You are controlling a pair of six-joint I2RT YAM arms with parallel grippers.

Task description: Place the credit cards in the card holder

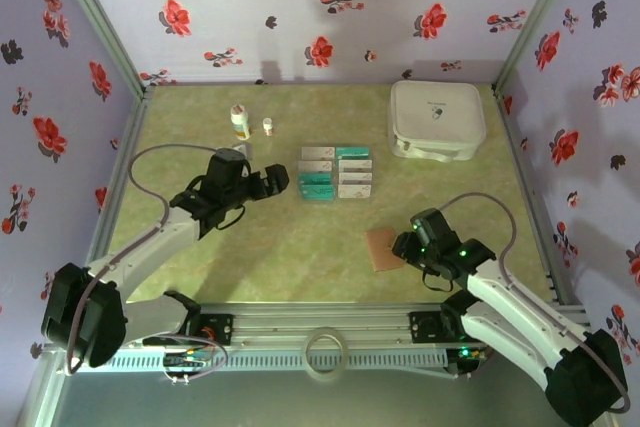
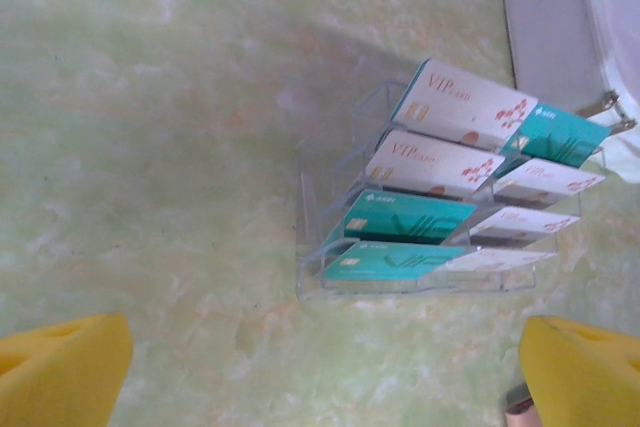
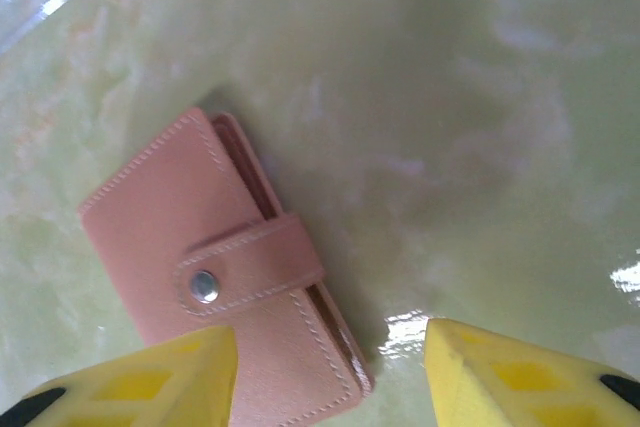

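Near edge: a pale ring lies on the metal rail between the two arm bases.

Right side, near: right jaws low over the pale green marbled worktop, part open and gripping nothing. Their yellow pads show in the right wrist view with a clear gap between them. The small flat pinkish-brown leather-like card holder lies flat on the worktop, closed, its strap fastened by a silver snap. Its near corner reaches into the gap. The left-hand pad overlaps its near edge; cannot tell if they touch. The other pad stands apart from it.

Middle, left: left jaws wide open and empty, yellow pads at the lower corners of the left wrist view, just beside the clear plastic compartmented tray.

Middle: thin flat teal-green and white credit cards all sit in that tray, leaning in two columns of slots. The white ones read "VIP".

Far left: a small white bottle with a smaller one beside it, upright.

Far right: large white rounded zip case, well apart from the card holder.
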